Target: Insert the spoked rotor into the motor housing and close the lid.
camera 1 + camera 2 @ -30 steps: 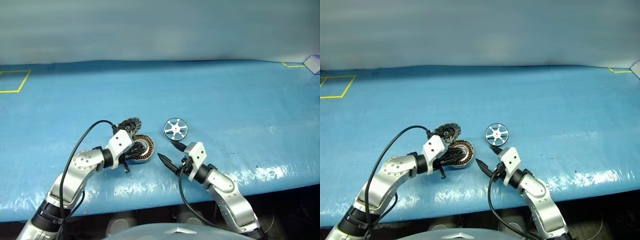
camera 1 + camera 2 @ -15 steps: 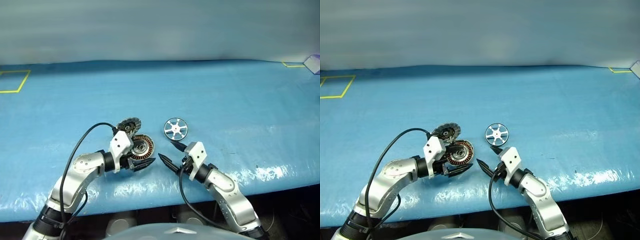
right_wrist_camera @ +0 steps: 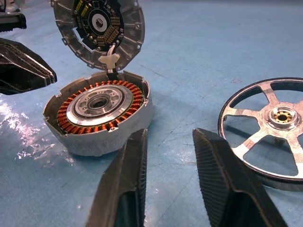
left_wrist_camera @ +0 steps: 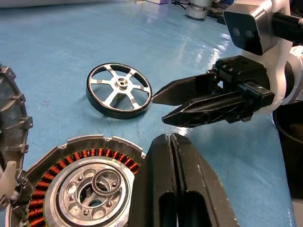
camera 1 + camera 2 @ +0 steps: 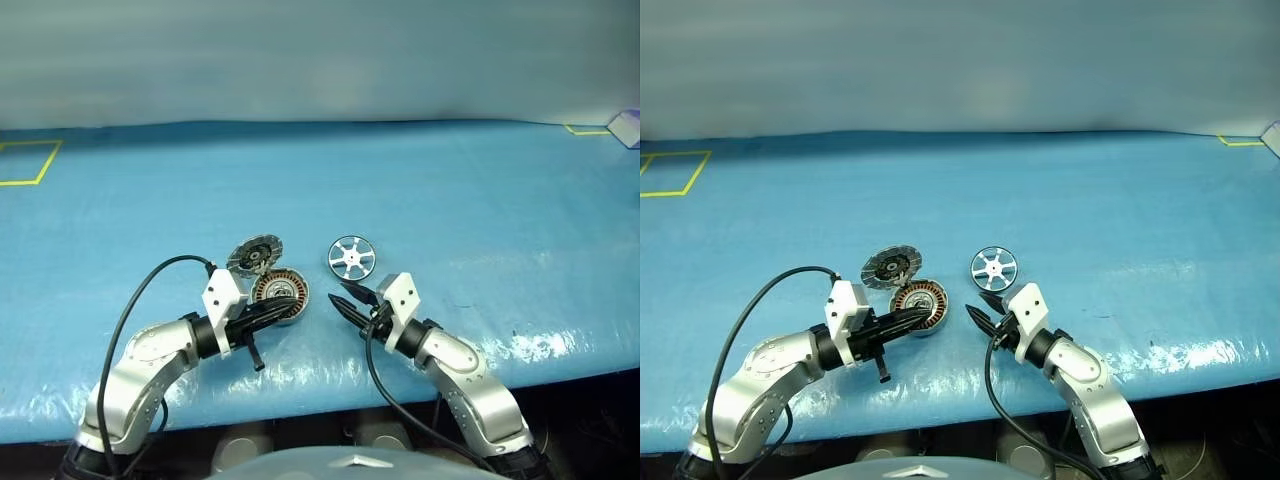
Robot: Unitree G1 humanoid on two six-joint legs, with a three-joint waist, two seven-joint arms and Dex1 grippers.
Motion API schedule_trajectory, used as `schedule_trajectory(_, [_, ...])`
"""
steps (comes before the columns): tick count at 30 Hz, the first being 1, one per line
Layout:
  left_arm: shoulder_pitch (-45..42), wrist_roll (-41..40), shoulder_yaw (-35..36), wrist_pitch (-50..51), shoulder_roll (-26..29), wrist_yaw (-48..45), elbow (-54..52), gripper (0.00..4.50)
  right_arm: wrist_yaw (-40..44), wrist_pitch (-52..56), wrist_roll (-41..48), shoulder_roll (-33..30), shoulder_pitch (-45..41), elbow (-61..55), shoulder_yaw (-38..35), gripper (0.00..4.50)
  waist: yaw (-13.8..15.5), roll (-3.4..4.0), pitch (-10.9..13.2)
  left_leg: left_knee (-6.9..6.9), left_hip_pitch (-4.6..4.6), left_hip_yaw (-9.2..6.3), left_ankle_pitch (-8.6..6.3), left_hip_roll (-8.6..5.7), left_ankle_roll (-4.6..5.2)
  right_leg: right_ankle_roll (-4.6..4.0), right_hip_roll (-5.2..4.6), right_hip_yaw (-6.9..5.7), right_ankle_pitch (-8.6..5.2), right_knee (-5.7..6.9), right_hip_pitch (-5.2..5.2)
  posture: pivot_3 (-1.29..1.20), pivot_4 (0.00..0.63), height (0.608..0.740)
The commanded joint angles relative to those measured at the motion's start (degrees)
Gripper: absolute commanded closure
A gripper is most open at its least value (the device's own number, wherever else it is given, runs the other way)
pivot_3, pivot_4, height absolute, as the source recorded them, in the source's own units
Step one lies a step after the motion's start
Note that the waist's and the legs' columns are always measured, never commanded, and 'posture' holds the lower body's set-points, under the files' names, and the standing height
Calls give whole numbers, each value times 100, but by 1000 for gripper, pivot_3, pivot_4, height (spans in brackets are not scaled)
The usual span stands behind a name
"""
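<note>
The spoked rotor [image 5: 351, 257] lies flat on the blue table, a silver wheel with a dark rim, to the right of the motor housing [image 5: 281, 290]. The housing stands open, showing its copper winding ring and central bearing [image 3: 99, 105]. Its lid [image 5: 255, 254] is tipped up behind it on the hinge, inner face showing. My left gripper [image 4: 170, 137] is shut and empty, its tips close to the housing's near rim. My right gripper [image 3: 170, 137] is open by a narrow gap with nothing in it. It points between the housing and the rotor [image 3: 272, 127], just short of both.
A blue sheet covers the table [image 5: 450, 200], whose front edge runs just under my arms. Yellow tape marks sit at the far left [image 5: 25, 160] and far right [image 5: 585, 130]. A small white object [image 5: 628, 127] lies at the far right corner.
My left gripper opened at the housing, rose a little, then shut empty. My right gripper's fingers closed from wide apart to a narrow gap. Rotor, housing and lid stayed put.
</note>
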Motion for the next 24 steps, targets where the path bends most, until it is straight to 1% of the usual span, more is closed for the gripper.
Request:
schedule_trajectory(1, [331,-37,143,-432,15,-81,-354,4500,-111,333,84,24,-267,-473,8,4080,-2,0,0,0,0,1,0,0,0,0,-1,1,0,0,-1,0,150,740])
schedule_trajectory(2, [507,76,152,-660,23,-98,-343,4500,-229,690,55,35,-436,-557,51,4443,-4,0,0,0,0,1,0,0,0,0,-1,1,0,0,-1,0,150,740])
schedule_trajectory(4, [892,439,162,-1192,-25,23,-311,4500,-627,1497,-368,-15,-845,-659,234,4482,-7,0,1,0,-1,-3,0,0,0,0,-1,-4,0,0,0,0,150,740])
schedule_trajectory(6, [1161,604,149,-1599,-150,104,-214,4500,-922,2224,-556,-18,-1147,-876,375,4482,-24,0,1,-1,-1,14,0,2,0,0,-4,7,0,1,-7,0,150,740])
schedule_trajectory(8, [1387,412,160,-1733,-353,114,-112,4500,-786,2916,-233,4,-1464,-1181,480,4482,17,-1,1,-2,-5,11,0,0,0,0,-8,4,1,0,-11,0,150,740])
schedule_trajectory(11, [1610,478,221,-2155,-676,266,16,4500,-802,3692,-79,44,-1850,-1438,614,4482,46,0,1,-3,-14,-1,-1,-1,0,-1,-7,-8,0,-4,-14,0,150,740])
schedule_trajectory(13, [1728,512,243,-2342,-785,296,103,4500,-868,4109,-12,89,-2087,-1532,691,4482,53,0,1,-2,-15,-2,-1,-1,0,-1,-8,-9,0,-5,-14,0,150,740])
schedule_trajectory(17, [1938,705,272,-2796,-829,335,348,4500,-973,4768,134,253,-2527,-1594,770,4482,34,0,2,-2,-16,-1,-1,-1,0,-1,-8,-10,0,-6,-15,0,150,740])
schedule_trajectory(20, [2001,847,328,-3191,-935,454,584,4500,-1010,5051,167,278,-2727,-1541,884,4482,12,3,3,-3,-20,-2,-1,0,0,-1,-7,-12,0,-7,-19,0,150,740])
schedule_trajectory(22, [1998,958,437,-3592,-1142,659,870,4500,-1127,5176,68,283,-2874,-1415,1095,4482,5,3,3,-4,-21,-1,-1,-1,1,-1,-8,-12,0,-11,-20,0,150,740])
schedule_trajectory(24, [2021,1021,474,-3847,-1231,707,1091,4500,-1208,5240,43,327,-2935,-1352,1228,4482,0,3,3,-4,-21,-2,-1,-1,1,0,-8,-14,0,-12,-20,0,150,740])
